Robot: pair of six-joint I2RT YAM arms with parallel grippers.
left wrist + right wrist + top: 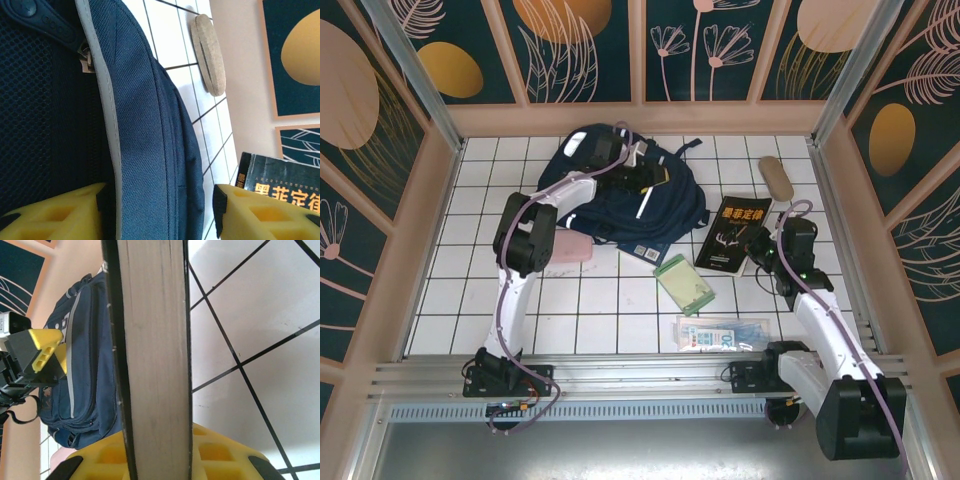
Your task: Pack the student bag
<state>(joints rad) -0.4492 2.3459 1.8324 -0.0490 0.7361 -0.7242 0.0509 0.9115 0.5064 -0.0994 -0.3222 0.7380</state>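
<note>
The student bag, navy with thin white stripes, lies at the back middle of the tiled table. My left gripper is over its right side. In the left wrist view the left gripper stands open astride a fold of the student bag, with a gap at the right pad. A black book lies right of the bag with its right edge raised. My right gripper is shut on that edge. In the right wrist view the book's page edge fills the right gripper.
A tan oval case lies at the back right by the wall. A pink pouch sits in front of the bag's left part. A green card pack and a clear packet lie nearer the front. Walls close in on three sides.
</note>
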